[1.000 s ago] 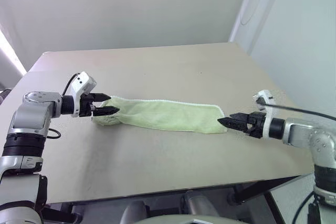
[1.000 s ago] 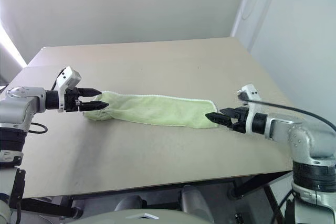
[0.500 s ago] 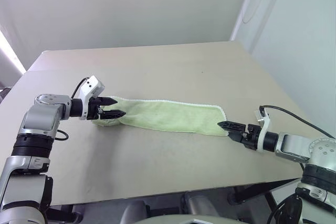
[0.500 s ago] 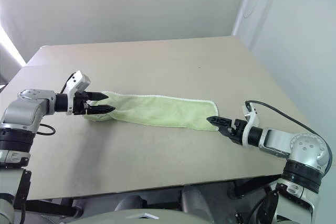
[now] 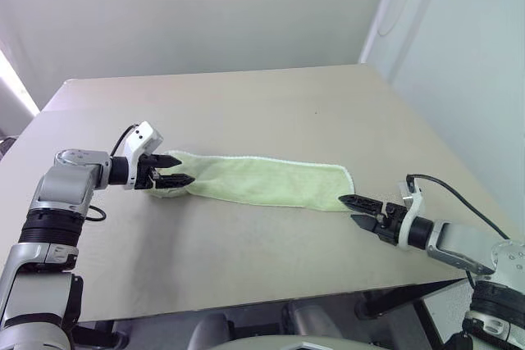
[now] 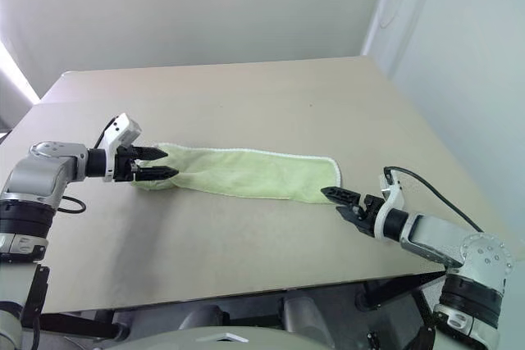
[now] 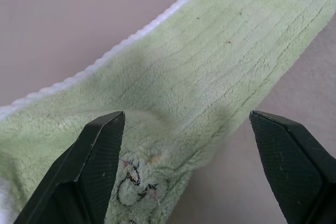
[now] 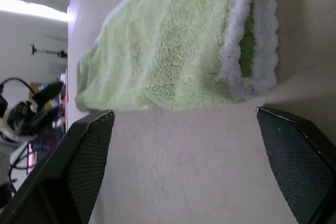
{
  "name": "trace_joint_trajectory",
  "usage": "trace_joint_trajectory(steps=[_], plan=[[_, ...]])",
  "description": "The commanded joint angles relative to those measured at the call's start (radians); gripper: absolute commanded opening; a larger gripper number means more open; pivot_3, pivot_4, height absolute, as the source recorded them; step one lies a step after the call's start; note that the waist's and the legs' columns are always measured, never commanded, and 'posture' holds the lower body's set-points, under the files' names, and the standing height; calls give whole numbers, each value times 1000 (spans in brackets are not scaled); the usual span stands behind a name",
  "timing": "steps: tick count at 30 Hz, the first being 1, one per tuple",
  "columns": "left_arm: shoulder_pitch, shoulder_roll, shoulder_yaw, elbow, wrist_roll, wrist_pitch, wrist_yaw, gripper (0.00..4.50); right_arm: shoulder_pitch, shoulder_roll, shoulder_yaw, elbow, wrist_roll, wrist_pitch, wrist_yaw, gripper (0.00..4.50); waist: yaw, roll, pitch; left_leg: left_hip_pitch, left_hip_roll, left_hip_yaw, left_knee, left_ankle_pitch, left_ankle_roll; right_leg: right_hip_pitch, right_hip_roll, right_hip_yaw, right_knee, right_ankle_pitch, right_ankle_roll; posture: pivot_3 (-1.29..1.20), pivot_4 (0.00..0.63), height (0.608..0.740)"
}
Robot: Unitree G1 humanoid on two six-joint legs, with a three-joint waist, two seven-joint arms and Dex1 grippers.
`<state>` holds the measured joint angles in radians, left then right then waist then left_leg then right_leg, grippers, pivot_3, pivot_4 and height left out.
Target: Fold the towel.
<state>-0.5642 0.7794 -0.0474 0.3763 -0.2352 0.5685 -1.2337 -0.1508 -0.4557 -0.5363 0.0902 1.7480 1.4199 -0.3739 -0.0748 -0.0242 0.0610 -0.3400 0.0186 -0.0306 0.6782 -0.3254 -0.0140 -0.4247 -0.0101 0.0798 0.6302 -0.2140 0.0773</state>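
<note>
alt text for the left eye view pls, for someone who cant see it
A light green towel, folded into a long strip, lies across a beige table. The left gripper is at its left end with jaws open, and the right gripper sits just off its right end, jaws also open.

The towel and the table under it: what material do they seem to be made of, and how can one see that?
The towel: soft light green terry or plush cloth, matte; the wrist views show a fuzzy pile with faint ribbed lines, a looped white edging and a dark stitched mark. The table: a smooth, matte beige top, likely laminate or painted board; it looks even and flat with no grain, so the exact material stays open.
</note>
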Motion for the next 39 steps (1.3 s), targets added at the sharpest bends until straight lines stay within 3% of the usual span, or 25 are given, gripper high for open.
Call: trace_joint_trajectory(steps=[1,6,9,19,26,35,39], plan=[[-32,0,2,-15,1,-18,5,4004,-18,2,89,-19,118,-123,-102,4500,-2,0,0,0,0,0,0,0,0,0,0,0,0,0,0,0,0,712],[-34,-1,3,-14,-1,-16,9,4004,-71,-9,104,68,75,-276,-171,4500,-4,0,0,0,1,0,0,0,0,0,0,0,0,0,0,0,0,712],[-37,-2,5,-11,-3,-16,13,4057,-85,-28,111,105,58,-301,-160,3613,1,0,0,0,0,0,0,0,0,0,0,0,-1,0,0,0,0,712],[-70,-12,15,39,-4,-23,43,4057,-127,-51,154,94,98,-316,-154,13,3,1,1,-1,0,0,-1,0,0,0,0,0,-1,0,0,0,0,712],[-91,-13,8,88,11,-46,51,4057,-119,-157,117,120,117,-317,-147,13,6,2,1,-2,0,0,-1,0,0,-1,0,0,-2,0,0,0,0,712],[-117,-8,9,140,16,-63,57,4057,-121,-456,52,163,128,-235,-61,13,6,3,2,-2,0,0,-1,-1,1,-1,0,1,-3,0,0,0,0,712],[-122,-13,6,155,23,-72,62,4057,-177,-536,107,140,132,-181,-9,13,3,3,3,-2,0,1,-1,-1,1,-1,0,1,-3,0,0,0,0,712]])
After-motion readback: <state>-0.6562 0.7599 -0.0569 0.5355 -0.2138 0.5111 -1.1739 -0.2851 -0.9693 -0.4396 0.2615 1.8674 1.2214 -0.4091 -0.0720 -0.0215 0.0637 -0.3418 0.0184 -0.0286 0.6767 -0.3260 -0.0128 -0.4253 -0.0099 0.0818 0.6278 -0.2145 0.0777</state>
